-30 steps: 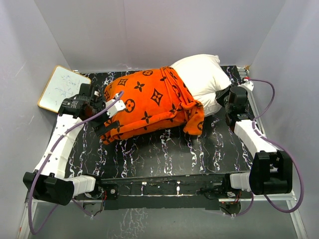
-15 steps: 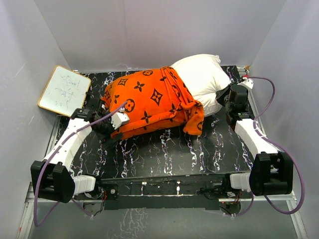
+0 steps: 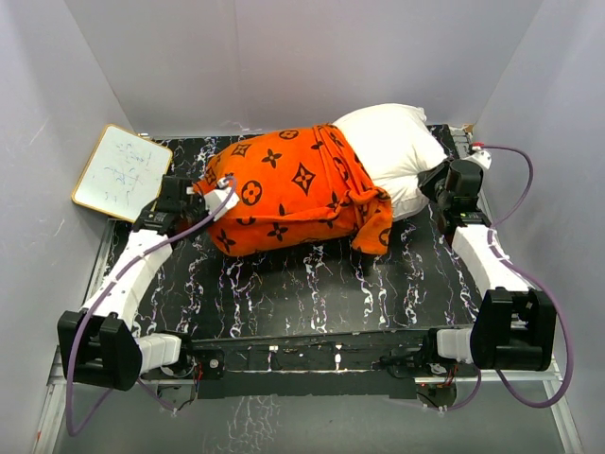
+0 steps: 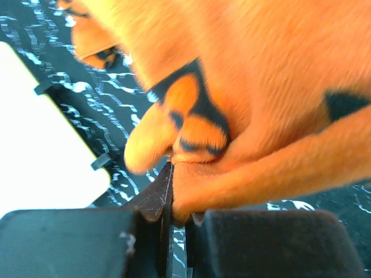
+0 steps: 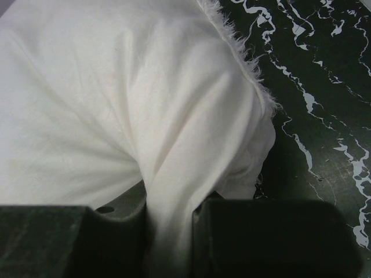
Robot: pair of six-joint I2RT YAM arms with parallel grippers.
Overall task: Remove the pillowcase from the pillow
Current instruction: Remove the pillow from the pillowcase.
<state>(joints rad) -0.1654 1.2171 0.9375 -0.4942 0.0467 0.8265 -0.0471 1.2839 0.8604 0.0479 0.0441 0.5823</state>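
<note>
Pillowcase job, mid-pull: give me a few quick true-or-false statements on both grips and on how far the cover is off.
1. The left gripper is shut on a fold of the orange pillowcase. True.
2. The right gripper is open and clear of the pillow. False: it is shut on a pinch of the white pillow fabric.
3. The pillowcase is fully off the pillow. False: it covers most of the pillow, and only the pillow's right end sticks out.
4. A whiteboard lies at the far left corner of the table. True.
</note>
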